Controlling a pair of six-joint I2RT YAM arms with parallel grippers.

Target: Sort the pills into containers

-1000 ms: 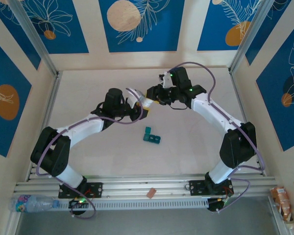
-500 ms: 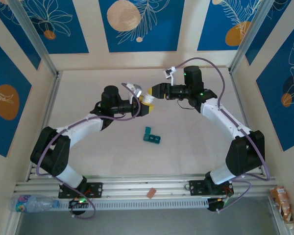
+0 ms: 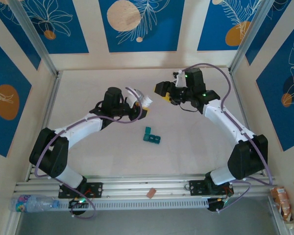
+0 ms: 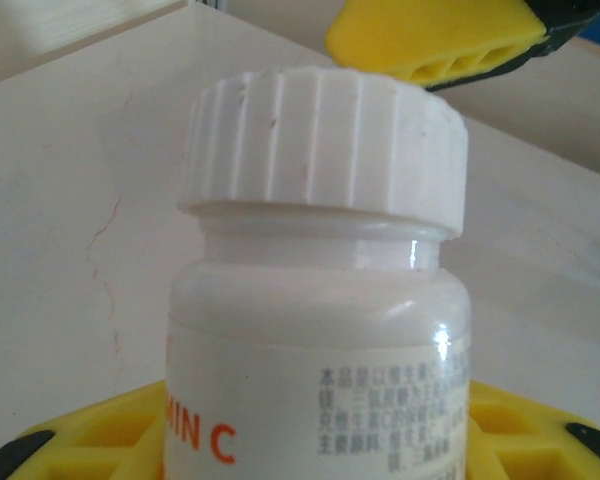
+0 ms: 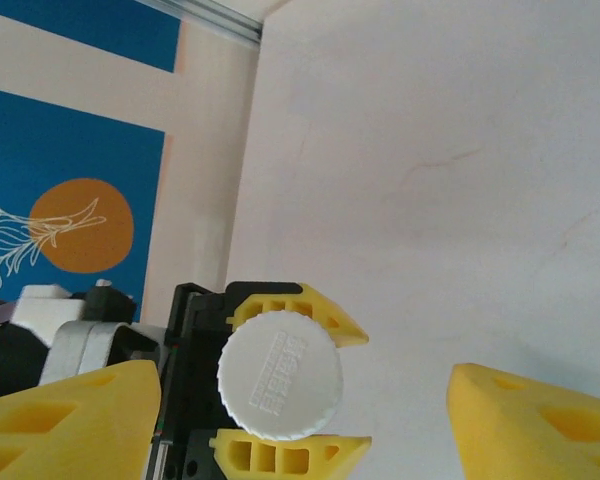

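Two arms meet mid-table: the left gripper (image 3: 142, 108) pinches the white bottle (image 4: 320, 330), its cap (image 4: 320, 150) on, while the right gripper (image 3: 164, 93) hangs spread wide at the bottle's 2 o'clock. The containers (image 3: 151, 136) lie untouched at the bottle's 6 o'clock. Uncapping looks to be in hand. Next, the right gripper must close round the cap and twist.

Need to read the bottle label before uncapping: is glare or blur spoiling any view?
Left wrist: the white bottle is sharp, with small glare spots on its shoulder; the fine print is tiny. Right wrist: the white cap is crisp, the near yellow fingers soft. Top external: even light, label too small to read.
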